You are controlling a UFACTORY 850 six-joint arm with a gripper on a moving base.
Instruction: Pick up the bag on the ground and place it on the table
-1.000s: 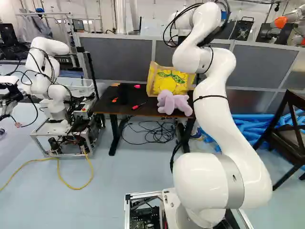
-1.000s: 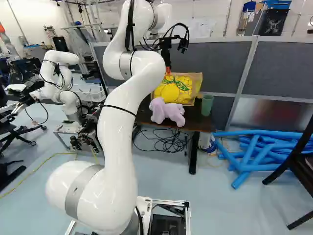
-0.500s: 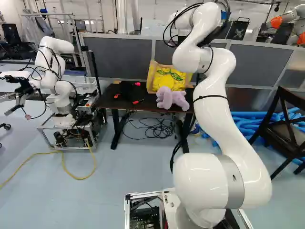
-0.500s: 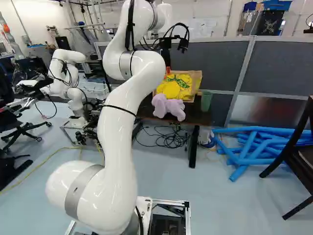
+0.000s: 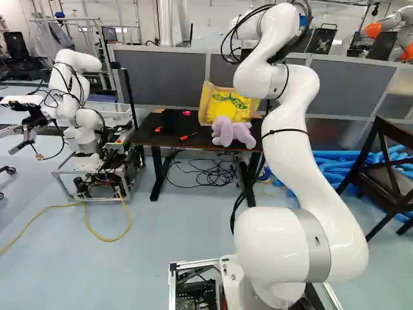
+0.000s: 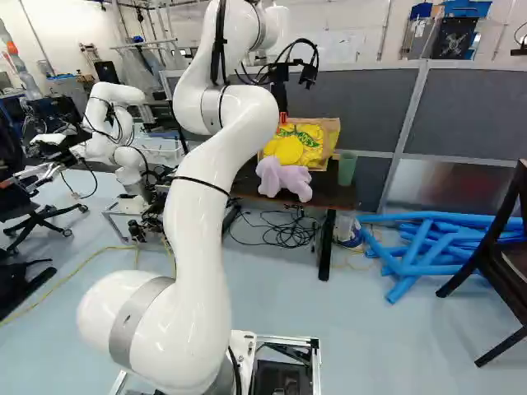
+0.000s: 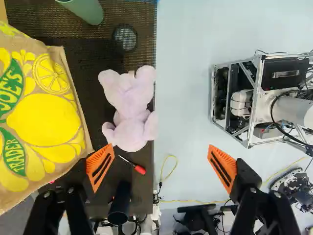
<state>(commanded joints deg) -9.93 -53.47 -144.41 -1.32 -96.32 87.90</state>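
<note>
Hanging with 2 fingers wide apart, gripper (image 6: 283, 118) is near yellow bag (image 7: 44, 117) on dark table (image 6: 331, 192), purple stuffed toy (image 7: 128, 110) beside bag.

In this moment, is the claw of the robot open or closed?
Open: the claw shows its two orange pads standing wide apart in the wrist view, and they grip nothing.

1 dark wooden chair (image 5: 391, 181), pale blue floor (image 6: 395, 346), grey partition (image 6: 478, 111), white wall (image 6: 329, 20) behind.
</note>
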